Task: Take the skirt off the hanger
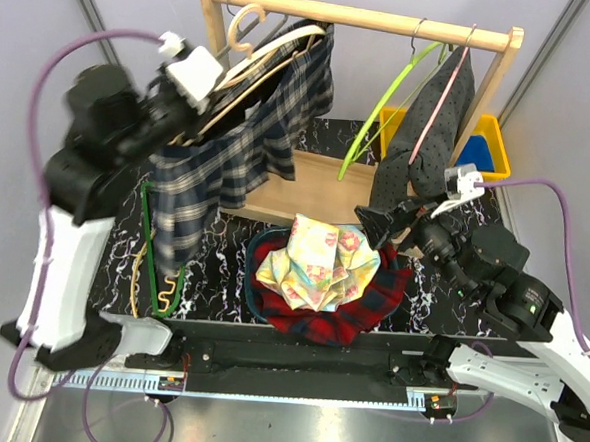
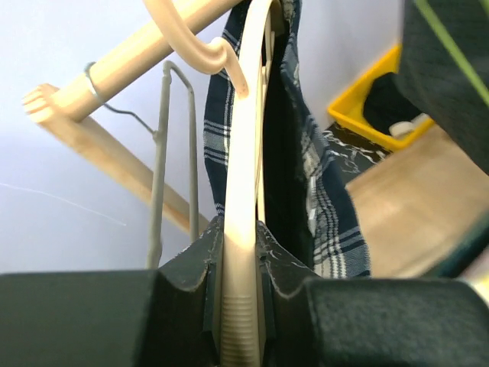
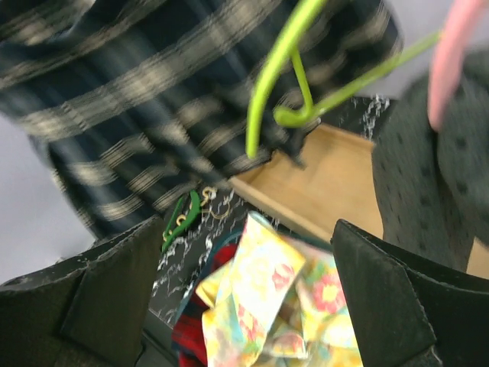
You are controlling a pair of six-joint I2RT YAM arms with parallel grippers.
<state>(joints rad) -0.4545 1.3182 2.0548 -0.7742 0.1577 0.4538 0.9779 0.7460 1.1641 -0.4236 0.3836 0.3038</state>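
Near edge: floral cloth (image 1: 317,262) heaped on a red cloth (image 1: 370,308), mid surface (image 1: 231,277); green hanger (image 1: 152,234) lies flat at the left of the surface.

Right claw (image 3: 248,225) spread wide, nothing between the fingers; it hangs just right of and above the floral cloth and points towards the rack; its wrist view shows the floral cloth below the gap and the skirt beyond.

Left arm is raised high on the left; left claw (image 2: 241,252) pinches the lower arm of the cream hanger (image 2: 243,168), both fingers tight against it.

Skirt (image 1: 229,152), navy plaid, is on that hanger; waist up at the hanger, the rest drapes down-left in front of the rack's base, hem low over the left of the surface near the green hanger; not off yet.

Hanger hook sits by the left end of the rack (image 1: 367,20) rail; cannot tell whether it is hooked on.

Further right on the rail: lime hanger (image 1: 382,106), bare; pink hanger (image 1: 442,85) carrying a dotted garment (image 1: 420,149).

Far right, behind the rack: yellow bin (image 1: 496,133).
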